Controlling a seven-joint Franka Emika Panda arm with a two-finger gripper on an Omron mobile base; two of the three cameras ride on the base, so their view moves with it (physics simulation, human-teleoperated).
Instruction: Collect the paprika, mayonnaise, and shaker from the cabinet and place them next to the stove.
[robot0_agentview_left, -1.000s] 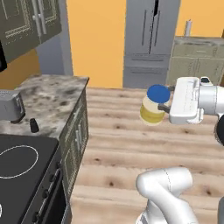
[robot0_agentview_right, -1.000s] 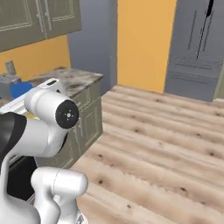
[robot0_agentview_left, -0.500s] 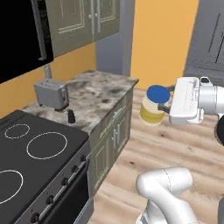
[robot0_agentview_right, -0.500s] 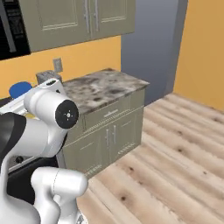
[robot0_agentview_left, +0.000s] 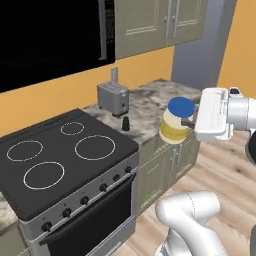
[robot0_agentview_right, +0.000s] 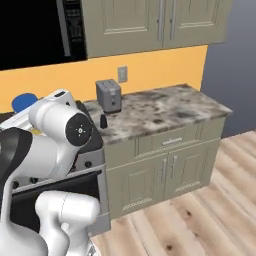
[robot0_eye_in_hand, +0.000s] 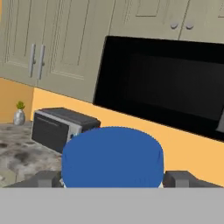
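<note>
Item: mayonnaise (robot0_agentview_left: 176, 121), pale cream jar with blue lid. Location: in the air in front of the counter's edge, upright, carried between my fingers; my gripper (robot0_agentview_left: 186, 122) stands wide because the jar is wide, closed on its upper part just under the lid. In the hand view the blue lid (robot0_eye_in_hand: 112, 156) sits between my two finger tips (robot0_eye_in_hand: 47, 179). Held upright, I judge, so it can be set down on its base without turning.

Item: shaker (robot0_agentview_left: 125, 123), small and all black. Location: on the speckled counter (robot0_agentview_left: 150, 107), just beside the stove's right edge, near the toaster (robot0_agentview_left: 112, 97). Placement fits the goal spot, so I take this one as delivered.

Item: stove (robot0_agentview_left: 65, 160), black glass top with four white rings, knobs along the steel front. Bare counter lies between it and the jar; that strip looks like the mayonnaise's destination.

Item: microwave (robot0_agentview_left: 50, 40), black, hung above the stove. Wall cabinets (robot0_agentview_left: 160, 22) to its right, doors closed.

Item: paprika, not located.
</note>
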